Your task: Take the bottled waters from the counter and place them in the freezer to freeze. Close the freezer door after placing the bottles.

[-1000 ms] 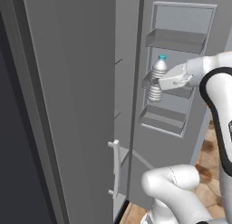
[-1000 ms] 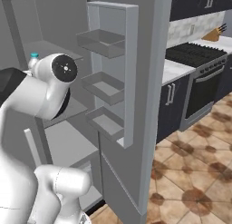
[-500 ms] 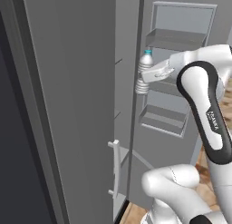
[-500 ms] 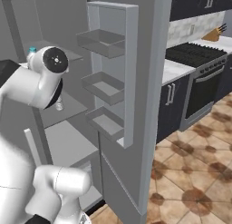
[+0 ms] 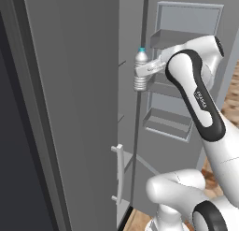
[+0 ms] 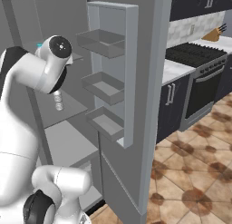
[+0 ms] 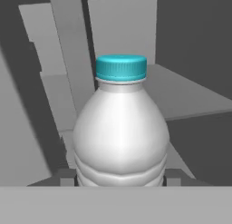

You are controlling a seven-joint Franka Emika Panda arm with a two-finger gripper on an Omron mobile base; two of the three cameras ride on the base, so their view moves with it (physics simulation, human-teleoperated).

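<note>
My gripper (image 5: 150, 69) is shut on a bottled water (image 5: 140, 70), a clear ribbed bottle with a teal cap, held upright at the front edge of the freezer opening at upper-shelf height. In the hand view the bottled water (image 7: 120, 132) stands close before me, with grey freezer shelves (image 7: 195, 98) behind it. From the right, the bottle's lower part (image 6: 58, 101) hangs below my arm, over the freezer shelves (image 6: 68, 116). The freezer door (image 6: 130, 69) stands wide open, its bins (image 5: 170, 124) empty. The second bottled water is out of view.
A wide grey fridge panel (image 5: 70, 108) with a short silver handle (image 5: 117, 173) stands just left of the bottle. A stove (image 6: 201, 78) and a white counter with dark cabinets (image 6: 174, 70) lie to the right, beyond the open door, over a brown tiled floor (image 6: 190, 173).
The arm has carried the bottle left and slightly up, away from the door bins to the edge of the freezer opening. The door has not moved.
</note>
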